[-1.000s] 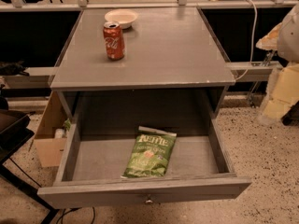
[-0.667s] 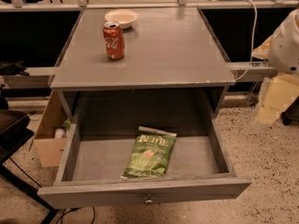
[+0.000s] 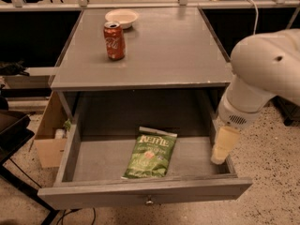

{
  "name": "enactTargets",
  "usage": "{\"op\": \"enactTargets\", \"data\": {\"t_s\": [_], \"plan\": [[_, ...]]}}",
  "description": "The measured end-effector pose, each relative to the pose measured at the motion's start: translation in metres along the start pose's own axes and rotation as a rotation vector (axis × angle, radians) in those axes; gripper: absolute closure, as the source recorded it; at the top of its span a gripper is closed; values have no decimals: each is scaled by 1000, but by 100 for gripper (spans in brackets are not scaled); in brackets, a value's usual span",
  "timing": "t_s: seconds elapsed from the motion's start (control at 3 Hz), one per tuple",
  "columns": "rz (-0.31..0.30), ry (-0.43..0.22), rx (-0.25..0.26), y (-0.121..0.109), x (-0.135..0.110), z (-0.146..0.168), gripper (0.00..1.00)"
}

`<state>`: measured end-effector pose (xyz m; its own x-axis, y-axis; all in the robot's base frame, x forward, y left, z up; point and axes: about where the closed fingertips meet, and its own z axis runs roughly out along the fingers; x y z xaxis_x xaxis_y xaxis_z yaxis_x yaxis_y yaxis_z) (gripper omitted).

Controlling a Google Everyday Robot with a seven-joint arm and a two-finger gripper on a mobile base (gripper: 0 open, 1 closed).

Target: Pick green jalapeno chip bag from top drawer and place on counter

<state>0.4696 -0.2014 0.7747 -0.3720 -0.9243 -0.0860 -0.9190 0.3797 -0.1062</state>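
Note:
The green jalapeno chip bag (image 3: 150,153) lies flat on the floor of the open top drawer (image 3: 140,192), slightly right of centre, with its pale top seam toward the back. The drawer is pulled out below the grey counter (image 3: 164,50). My white arm comes in from the right. Its gripper (image 3: 223,145) hangs pale and pointing down over the drawer's right side wall, to the right of the bag and apart from it. It holds nothing that I can see.
A red soda can (image 3: 114,40) and a white bowl (image 3: 121,18) stand on the counter's back left. A tan cardboard box (image 3: 48,137) sits on the floor left of the drawer, with a dark stand (image 3: 11,135) beyond it. Speckled floor lies to the right.
My arm has swung in from the far right and down, and the gripper now sits over the drawer's right wall. The bag, can and bowl have not moved.

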Motion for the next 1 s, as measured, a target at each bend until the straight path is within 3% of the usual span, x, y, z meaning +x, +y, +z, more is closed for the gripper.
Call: {"op": "enactTargets", "data": {"t_s": [0.33,0.67,1.0], "plan": [[77,50,-105,6,-48,68,0],[124,46,-146,0,-83,82,0],[130,-7,-191,14,-113,101,0]]}}
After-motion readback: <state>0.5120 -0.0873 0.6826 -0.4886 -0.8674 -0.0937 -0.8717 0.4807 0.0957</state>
